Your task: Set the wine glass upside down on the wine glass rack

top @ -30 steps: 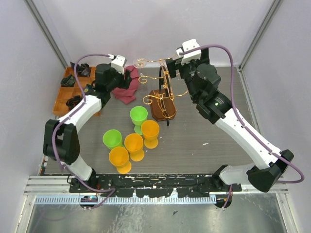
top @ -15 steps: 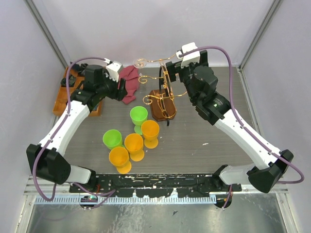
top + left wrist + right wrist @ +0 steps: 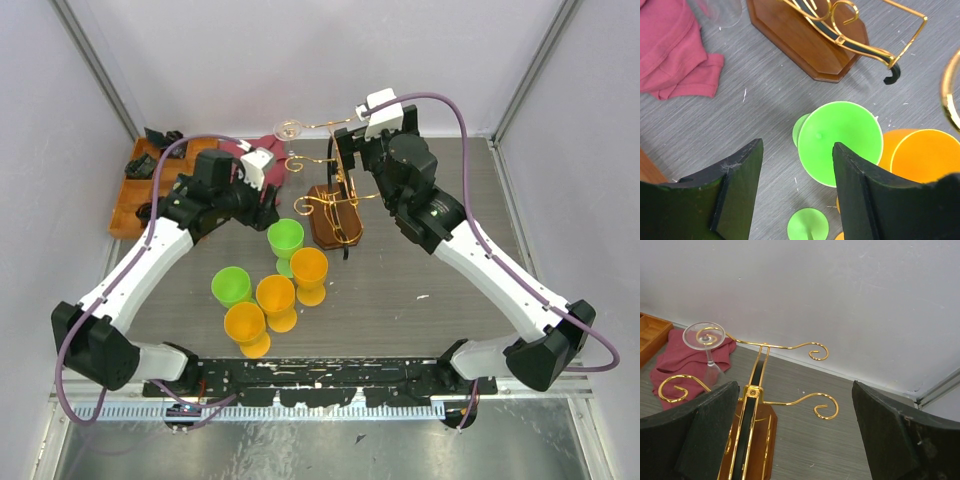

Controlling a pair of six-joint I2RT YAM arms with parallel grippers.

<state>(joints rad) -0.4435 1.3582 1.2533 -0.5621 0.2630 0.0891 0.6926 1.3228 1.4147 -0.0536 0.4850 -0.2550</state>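
Note:
A clear wine glass point(image 3: 705, 342) hangs upside down from a curled upper arm of the gold wire wine glass rack point(image 3: 759, 390), its foot point(image 3: 290, 128) on top. The rack point(image 3: 335, 215) stands on a brown wooden base point(image 3: 805, 45). My right gripper point(image 3: 795, 390) is open and empty, above and just right of the rack point(image 3: 343, 152). My left gripper point(image 3: 797, 146) is open and empty, hovering over a green plastic wine glass point(image 3: 840, 142) left of the rack point(image 3: 268, 203).
Several green and orange plastic wine glasses point(image 3: 275, 290) stand upright in front of the rack. A red cloth point(image 3: 675, 50) lies at the back left, by a wooden tray point(image 3: 135, 200) of black parts. Walls enclose the back and sides.
My left arm has swung from the red cloth at the back toward the near right, over the green glass. The right gripper has drifted slightly left. The clear glass stays on the rack.

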